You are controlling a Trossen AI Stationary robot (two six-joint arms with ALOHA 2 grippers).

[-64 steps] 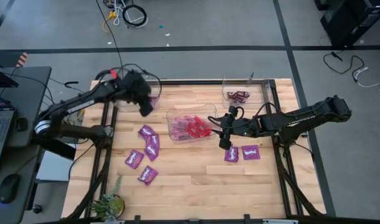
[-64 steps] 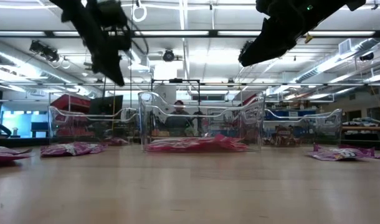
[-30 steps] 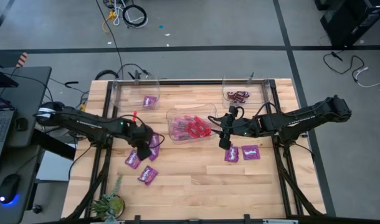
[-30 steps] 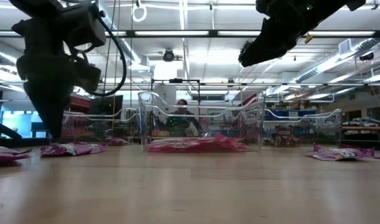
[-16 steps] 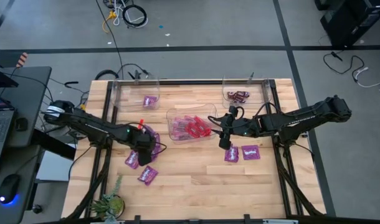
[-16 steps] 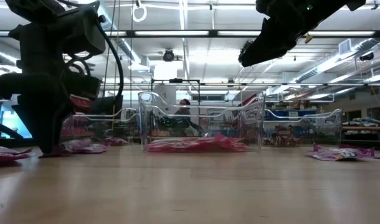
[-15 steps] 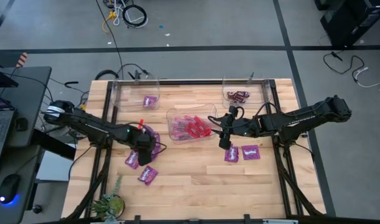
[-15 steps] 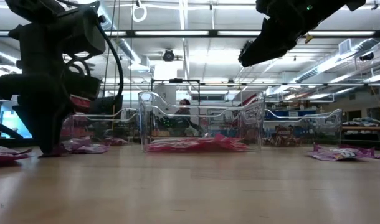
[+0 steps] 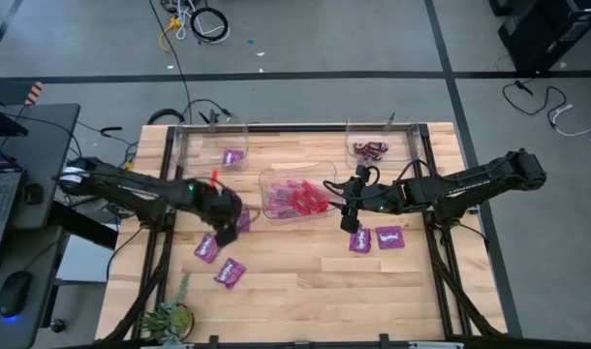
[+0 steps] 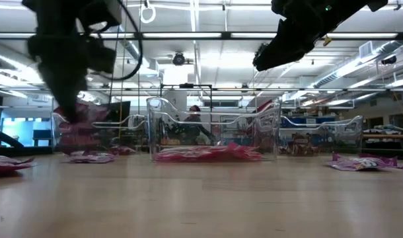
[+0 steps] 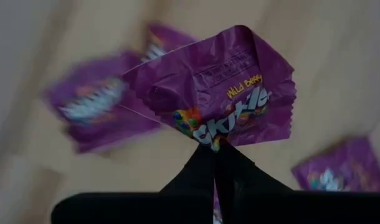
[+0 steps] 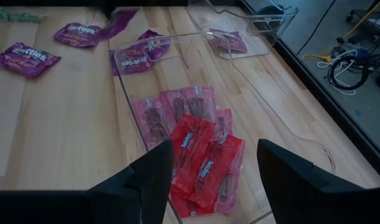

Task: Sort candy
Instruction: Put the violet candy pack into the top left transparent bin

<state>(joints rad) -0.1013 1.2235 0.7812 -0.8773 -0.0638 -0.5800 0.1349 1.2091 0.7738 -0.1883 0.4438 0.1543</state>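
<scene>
My left gripper (image 11: 216, 149) is pinched tight on a purple Skittles packet (image 11: 221, 93): shiny crinkled wrapper, yellow "Wild Berry" print, crimped zigzag edge, gripped at its lower edge. In the low view that packet (image 10: 82, 114) hangs clear of the tabletop at frame left.

High view: left gripper (image 9: 224, 219) sits left of centre, just left of the middle bin (image 9: 268, 184). Loose purple packets (image 9: 207, 247) lie on the wood below it, one more (image 9: 230, 272) lower down.

Middle bin holds a heap of red packets (image 9: 300, 199), glossy flat wrappers overlapping each other. Right wrist view shows the same pile (image 12: 199, 158) with a few pinker ones toward the top of the heap.

Upper-left bin (image 9: 194, 145) holds one purple packet (image 9: 233, 157). Upper-right bin (image 9: 404, 143) holds dark maroon packets (image 9: 370, 149).

My right gripper (image 9: 350, 219) hovers just right of the middle bin, fingers (image 12: 154, 174) spread apart, nothing between them. Two more purple packets (image 9: 389, 237) lie flat on the table beside it, right of centre.
</scene>
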